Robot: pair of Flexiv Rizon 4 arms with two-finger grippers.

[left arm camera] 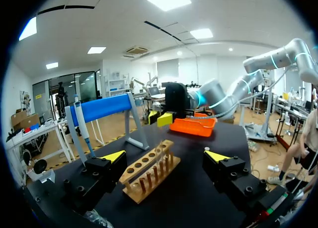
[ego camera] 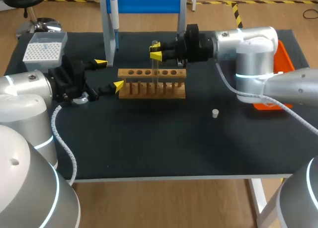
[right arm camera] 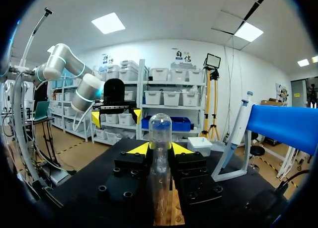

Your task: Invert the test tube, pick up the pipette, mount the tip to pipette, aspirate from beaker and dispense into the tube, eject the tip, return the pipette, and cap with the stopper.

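The task is judged to be at its first step. The test tube (ego camera: 155, 69) is clamped between the two fingers of the right tool (ego camera: 155, 54), which are drawn in close on the glass from both sides. In the right wrist view the tube is seen standing upright between the yellow tips, its rounded closed end above the tool and its lower part running down below the fingers to the wooden rack (ego camera: 151, 84). Whether it is seated in a hole cannot be told. With the closed end uppermost, the inversion is judged not yet done.

The left tool (ego camera: 110, 74) is spread wide and holds nothing; the near end of the rack lies just ahead of it.

All later steps appear to be outstanding. The pipette (ego camera: 113, 12) hangs on the blue stand (ego camera: 149, 2), beyond the rack and untouched. The tip box (ego camera: 44, 49) is set beside the left tool. The stopper (ego camera: 215, 113) lies alone on the tabletop (ego camera: 164, 143), well apart from the right tool.
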